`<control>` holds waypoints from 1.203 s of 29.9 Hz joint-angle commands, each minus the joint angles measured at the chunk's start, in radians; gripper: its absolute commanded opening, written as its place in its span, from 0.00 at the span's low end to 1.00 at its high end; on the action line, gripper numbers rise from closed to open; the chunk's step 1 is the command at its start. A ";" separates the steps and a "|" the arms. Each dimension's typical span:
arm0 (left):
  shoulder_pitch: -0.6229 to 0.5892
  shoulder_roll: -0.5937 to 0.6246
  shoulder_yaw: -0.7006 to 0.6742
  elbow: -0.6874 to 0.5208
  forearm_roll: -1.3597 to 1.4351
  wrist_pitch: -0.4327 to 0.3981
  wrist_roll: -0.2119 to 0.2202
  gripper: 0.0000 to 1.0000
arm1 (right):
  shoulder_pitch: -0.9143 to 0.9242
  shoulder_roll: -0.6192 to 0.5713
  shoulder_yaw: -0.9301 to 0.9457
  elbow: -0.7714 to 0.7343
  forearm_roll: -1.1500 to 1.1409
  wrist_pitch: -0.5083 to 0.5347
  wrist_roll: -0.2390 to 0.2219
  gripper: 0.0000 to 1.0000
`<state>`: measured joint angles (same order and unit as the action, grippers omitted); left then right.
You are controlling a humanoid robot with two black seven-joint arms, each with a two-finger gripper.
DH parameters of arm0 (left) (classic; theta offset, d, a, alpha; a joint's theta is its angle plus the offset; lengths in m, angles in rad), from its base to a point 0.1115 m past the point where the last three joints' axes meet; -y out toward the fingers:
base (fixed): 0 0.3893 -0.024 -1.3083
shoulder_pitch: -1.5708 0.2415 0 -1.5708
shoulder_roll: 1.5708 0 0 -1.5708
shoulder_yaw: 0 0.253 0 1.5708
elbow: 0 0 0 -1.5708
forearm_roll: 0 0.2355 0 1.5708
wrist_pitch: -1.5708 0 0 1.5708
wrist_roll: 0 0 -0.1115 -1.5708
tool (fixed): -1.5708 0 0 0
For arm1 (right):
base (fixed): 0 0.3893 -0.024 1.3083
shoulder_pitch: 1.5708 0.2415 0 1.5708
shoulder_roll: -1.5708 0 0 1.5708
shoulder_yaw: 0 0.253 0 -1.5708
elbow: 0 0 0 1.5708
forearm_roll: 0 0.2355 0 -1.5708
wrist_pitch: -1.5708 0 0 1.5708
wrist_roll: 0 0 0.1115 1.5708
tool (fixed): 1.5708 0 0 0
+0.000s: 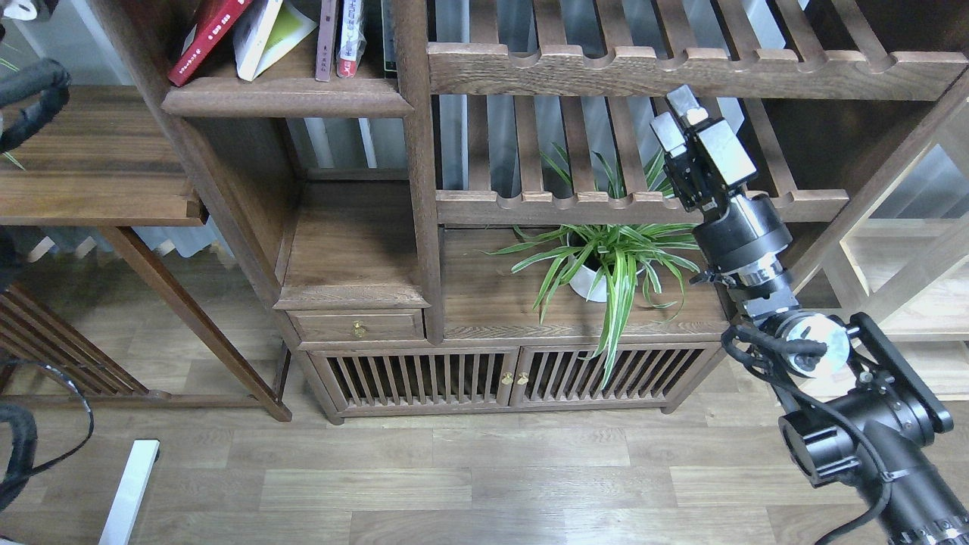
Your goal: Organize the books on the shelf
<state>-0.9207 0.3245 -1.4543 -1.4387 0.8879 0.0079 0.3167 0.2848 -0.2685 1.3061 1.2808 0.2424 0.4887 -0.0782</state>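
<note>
While my right gripper [679,113] hangs raised, fingers parted, holding nothing.
Books [257,34] lean on the shelf [288,97] far to its left.

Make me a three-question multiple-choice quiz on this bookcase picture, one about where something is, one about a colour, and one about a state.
1. Where does the green spider plant in its white pot stand?
A. on the floor
B. on the low cabinet top, under the slatted rack
C. beside the books

2. What colour is the leftmost leaning paperback on the dark-brown wooden plank shelf?
A. red
B. blue
C. black

3. What is the right claw doing?
A. gripping a book
B. gripping the plant
C. holding nothing, raised before the slatted rack

Answers: 1 B, the pot sits on the cabinet above the slatted doors. 2 A, its cover is red. 3 C, nothing sits between its fingers; the books are far to its left.
</note>
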 commanded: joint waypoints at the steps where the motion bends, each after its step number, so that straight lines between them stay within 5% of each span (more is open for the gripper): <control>1: -0.039 0.001 0.012 0.046 -0.001 0.001 -0.001 0.06 | -0.003 0.000 0.001 0.000 0.000 0.000 0.000 0.80; 7: -0.093 0.002 0.044 0.119 -0.001 0.000 -0.014 0.08 | -0.004 -0.002 0.001 0.000 0.000 0.000 0.000 0.80; 36: -0.368 0.025 0.371 0.593 -0.164 -0.011 -0.231 0.13 | -0.038 -0.002 0.027 -0.020 0.000 0.000 0.000 0.80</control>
<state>-1.2743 0.3483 -1.1099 -0.8797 0.7431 -0.0032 0.0994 0.2463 -0.2713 1.3346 1.2657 0.2424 0.4887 -0.0782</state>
